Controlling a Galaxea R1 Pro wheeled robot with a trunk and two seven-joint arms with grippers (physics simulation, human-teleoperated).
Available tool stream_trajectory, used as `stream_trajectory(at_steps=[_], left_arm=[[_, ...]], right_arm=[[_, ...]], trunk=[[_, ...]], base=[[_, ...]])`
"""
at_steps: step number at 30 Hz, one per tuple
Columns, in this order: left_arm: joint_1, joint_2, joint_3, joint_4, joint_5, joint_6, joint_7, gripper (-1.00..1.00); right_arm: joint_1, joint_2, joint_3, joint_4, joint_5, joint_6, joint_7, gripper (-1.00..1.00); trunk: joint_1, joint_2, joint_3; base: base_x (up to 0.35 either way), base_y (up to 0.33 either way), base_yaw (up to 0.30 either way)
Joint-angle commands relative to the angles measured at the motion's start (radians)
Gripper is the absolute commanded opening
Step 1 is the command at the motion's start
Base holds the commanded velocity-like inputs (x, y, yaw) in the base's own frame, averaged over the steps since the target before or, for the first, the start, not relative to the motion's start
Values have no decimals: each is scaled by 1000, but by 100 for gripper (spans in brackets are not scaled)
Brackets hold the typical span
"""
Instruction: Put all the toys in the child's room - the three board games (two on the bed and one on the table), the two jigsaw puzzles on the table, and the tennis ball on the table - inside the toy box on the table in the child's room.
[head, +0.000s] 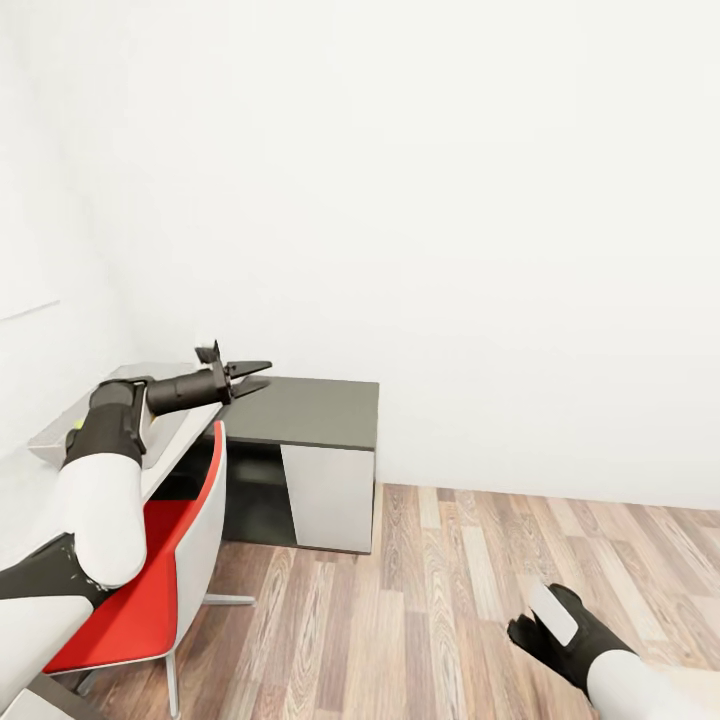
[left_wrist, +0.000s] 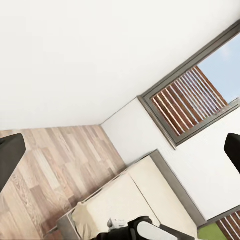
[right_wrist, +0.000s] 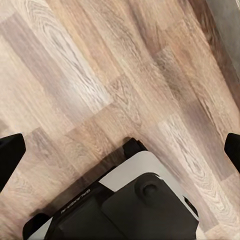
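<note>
Above the desk (head: 170, 435), left claw (head: 248, 375) hangs spread, empty. Toy box (head: 60, 435) sits by the wall, tennis ball (head: 76, 425) barely showing behind the arm: light, springy, prone to roll; pinch across its middle. Right claw (head: 530, 625): fingers spread in its wrist view, empty.

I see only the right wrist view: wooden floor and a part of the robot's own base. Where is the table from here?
Observer: In the head view the table is ahead on the left, and its dark side unit stands against the white wall.
Operator: Is something in front of it?
Observer: Yes, a red chair with a white shell stands at the table.
Operator: What does the left arm do?
Observer: The left gripper is held out above the table near the side unit, jaws open and empty.
Operator: And the bed?
Observer: The left wrist view shows the bed below a window.
</note>
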Motion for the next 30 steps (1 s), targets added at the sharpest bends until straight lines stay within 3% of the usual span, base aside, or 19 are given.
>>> stream_trajectory(at_steps=[1,8,22,30], left_arm=[[-1,0,3,-1,-11,10,-9,100],[3,9,2,-1,-12,-8,-9,100],[19,8,3,0,-17,-46,-9,100],[39,10,3,-1,-18,-48,-9,100]], right_arm=[[5,0,3,-2,-4,2,14,100],[13,3,8,-1,3,-1,55,100],[23,5,9,5,8,-27,61,100],[27,4,8,42,9,-66,66,100]], trunk=[[1,-2,-2],[1,-2,-2],[1,-2,-2],[1,-2,-3]], base=[[0,0,0],[-33,0,0],[-20,-54,-1],[-57,-104,-172]])
